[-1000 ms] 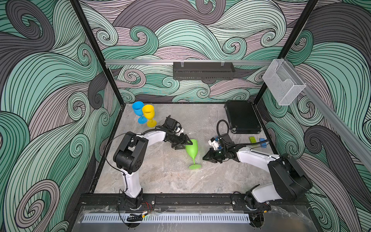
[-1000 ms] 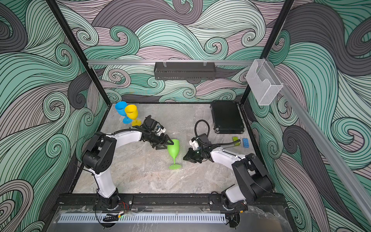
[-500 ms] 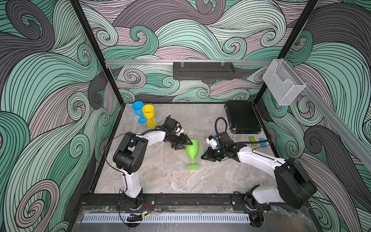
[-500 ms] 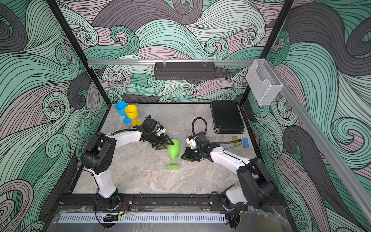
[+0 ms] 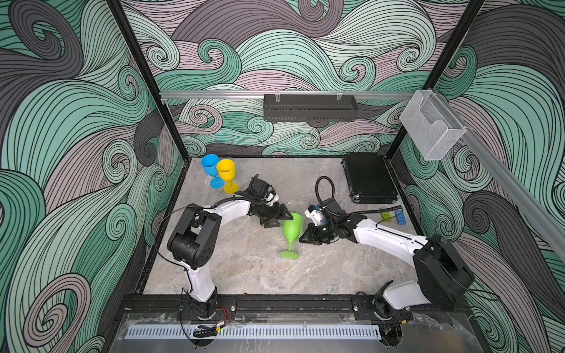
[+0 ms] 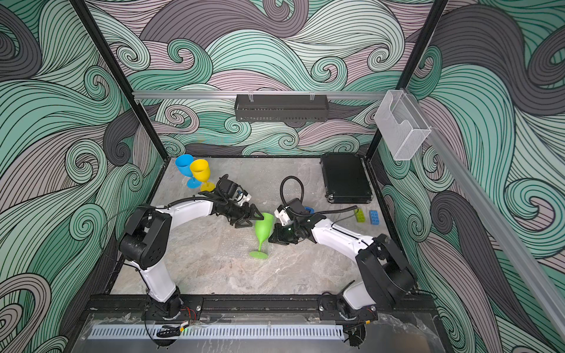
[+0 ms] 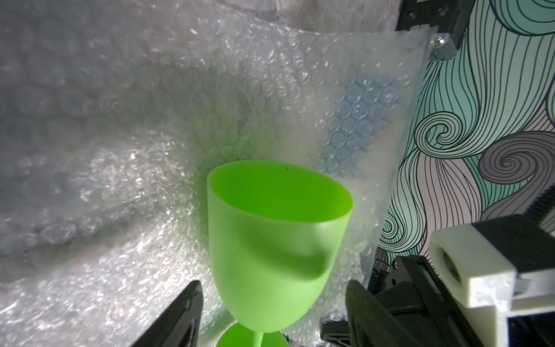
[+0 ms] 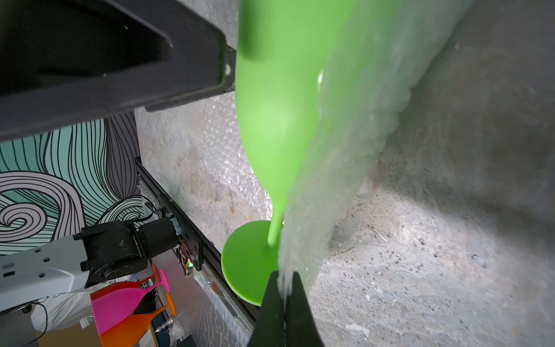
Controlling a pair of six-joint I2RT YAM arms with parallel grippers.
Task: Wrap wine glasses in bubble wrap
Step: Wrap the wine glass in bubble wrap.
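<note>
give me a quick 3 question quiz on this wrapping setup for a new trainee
1. True or false: the green goblet lies on its side.
2. What is pinched between the fingers of the right gripper? A) bubble wrap B) a goblet stem C) a cable
3. Which two goblets stand together at the far corner of the table?
Key: 1 true, it lies on its side. 2 A. 3 the blue goblet and the yellow goblet.
</note>
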